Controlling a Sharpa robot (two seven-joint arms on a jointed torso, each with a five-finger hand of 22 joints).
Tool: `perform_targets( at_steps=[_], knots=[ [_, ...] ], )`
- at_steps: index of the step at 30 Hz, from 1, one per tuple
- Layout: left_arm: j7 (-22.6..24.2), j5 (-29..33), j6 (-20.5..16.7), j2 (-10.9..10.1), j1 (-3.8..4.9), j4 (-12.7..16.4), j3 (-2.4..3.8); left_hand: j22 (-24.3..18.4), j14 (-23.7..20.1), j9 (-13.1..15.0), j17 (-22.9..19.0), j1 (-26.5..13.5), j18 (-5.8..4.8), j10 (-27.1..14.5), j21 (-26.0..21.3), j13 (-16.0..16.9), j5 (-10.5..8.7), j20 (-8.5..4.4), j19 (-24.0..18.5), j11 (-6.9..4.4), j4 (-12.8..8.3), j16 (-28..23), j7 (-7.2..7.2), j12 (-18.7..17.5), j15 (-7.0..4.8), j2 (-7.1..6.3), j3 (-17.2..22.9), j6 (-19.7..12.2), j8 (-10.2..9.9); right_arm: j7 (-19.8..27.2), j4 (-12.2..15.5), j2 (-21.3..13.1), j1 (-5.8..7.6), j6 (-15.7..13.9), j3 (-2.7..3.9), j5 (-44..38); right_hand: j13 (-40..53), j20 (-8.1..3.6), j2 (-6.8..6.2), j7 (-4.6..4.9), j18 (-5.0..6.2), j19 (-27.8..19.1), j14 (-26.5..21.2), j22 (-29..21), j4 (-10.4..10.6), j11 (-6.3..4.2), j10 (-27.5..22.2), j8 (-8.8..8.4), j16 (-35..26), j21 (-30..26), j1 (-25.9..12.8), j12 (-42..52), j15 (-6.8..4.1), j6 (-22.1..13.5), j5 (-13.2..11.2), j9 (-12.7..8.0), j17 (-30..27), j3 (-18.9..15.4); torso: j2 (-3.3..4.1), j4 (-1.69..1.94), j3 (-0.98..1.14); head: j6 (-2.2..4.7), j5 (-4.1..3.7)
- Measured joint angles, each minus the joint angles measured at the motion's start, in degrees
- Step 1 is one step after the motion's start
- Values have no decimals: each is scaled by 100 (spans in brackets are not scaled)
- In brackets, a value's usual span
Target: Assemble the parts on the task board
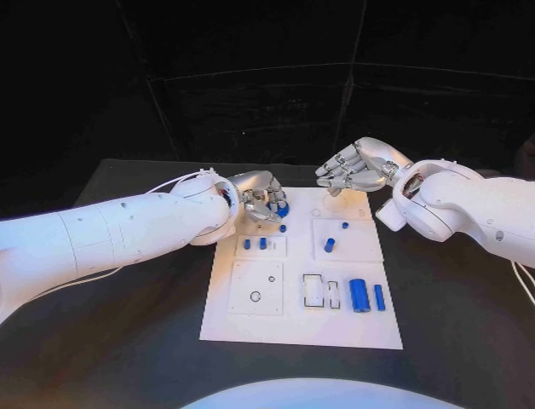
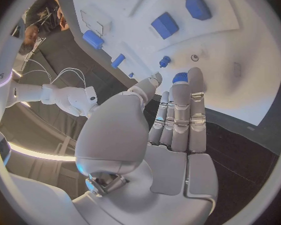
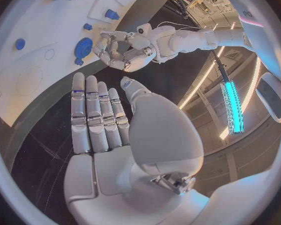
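1. My left hand (image 1: 258,196) covers the far left corner of the task board (image 1: 250,319), so I cannot see what lies under it.
2. A blue part (image 1: 283,207) peeks out beside my left fingers. I cannot tell if I hold it.
3. The tiny blue parts (image 1: 254,244) near the board's left edge are small, but I can tell them apart.
4. My right hand (image 1: 356,168) hides the table's far edge behind it.

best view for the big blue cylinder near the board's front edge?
Head view: the big blue cylinder lies whole and unblocked on the task board, beside a thinner blue piece. I cannot pick it out with certainty in either wrist view.
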Motion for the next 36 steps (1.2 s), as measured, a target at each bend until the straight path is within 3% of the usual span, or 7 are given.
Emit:
perform_targets(
  at_steps=[5, 12, 13, 22, 24, 29, 36],
  knots=[
    [198, -344, -66, 164, -44, -162, -46, 71, 321, -60, 600, -26, 0, 20, 133, -100, 0, 2, 150, 20, 0, 583, -18, -42, -2, -26, 0, 118, -107, 0, 4, 11, 0, 0, 0, 0, 0, 0, 0, 0, 0, 0, 0, -3, 0, 0, 0, 0, 0, 0, 0, 0, 0, 0, 0, 0, 0, 0, 3, -1, 0, 13, -19],
    [269, -638, -23, 368, -66, -305, -93, 904, 626, -67, 1164, -59, -8, 20, 956, -224, -29, -16, 650, 20, 0, 1185, -25, -90, -16, -59, 0, 254, -251, 0, 3, 28, 0, -4, 0, 0, 0, 0, 9, 0, 0, 0, 0, -7, 0, 0, 0, 0, 0, 0, 9, 0, 0, 0, 0, 0, 1, 0, 3, -1, 0, -1, -38],
    [269, -663, -8, 386, -67, -315, -94, 994, 660, -67, 1218, -59, -63, 20, 1042, -236, -35, -18, 693, 20, 0, 1239, -7, -112, -12, -59, -1, 275, -256, 0, 3, 30, 0, -5, 0, 0, 0, 0, 16, 0, 0, 0, 0, -7, 0, 0, 0, 0, 0, 0, 16, 0, 0, 0, 0, 0, 1, 0, 3, -1, 0, -2, -43],
    [213, -895, 196, 497, -73, -429, -104, 1501, 753, -67, 1463, -225, -93, -64, 1503, -350, -62, -19, 875, 0, 96, 1516, -29, -202, -4, -114, -256, 416, -348, -11, 3, 42, 0, -13, 0, -5, 0, 0, 22, 0, 0, 0, 0, -7, 0, 0, 0, 0, 0, 0, 22, 0, 0, 0, 0, 0, 1, 0, 2, 1, 0, -2, -68],
    [187, -932, 237, 507, -73, -451, -104, 1573, 795, -67, 1505, -246, -181, -64, 1575, -365, -62, -12, 909, 0, 96, 1571, -44, -227, -4, -93, -257, 439, -348, -12, 3, 45, 0, -15, 0, -5, 0, 0, 22, 0, 0, 0, 0, -6, 0, 0, 0, 0, 0, 0, 22, 0, 0, 0, 0, 0, 1, 0, 0, 4, 1, -2, -69],
    [115, -1009, 362, 528, -81, -492, -105, 1852, 895, -67, 1694, -107, -181, -52, 1828, -430, -61, -26, 1012, 11, 78, 1750, -51, -292, -21, 46, -238, 559, -439, -15, 3, 55, 0, -19, 0, -6, 0, 0, 22, 0, 0, 0, 0, -6, 0, 0, 0, 0, 0, -10, 22, 0, 0, 0, 0, 0, -4, 0, -1, 8, 0, -5, -70],
    [37, -1059, 527, 542, -86, -508, -105, 2026, 915, -66, 1792, -57, -181, 41, 1973, -500, -61, -28, 1049, -1, 8, 1837, -66, -374, -42, 96, -168, 646, -504, -17, 3, 55, 0, -21, 0, -7, 0, 0, 22, 0, 0, 0, 0, -6, 0, 0, 0, 0, 0, -22, 22, 0, 0, 0, 0, 0, -3, 0, -1, 9, -1, -12, -75]
  ],
)
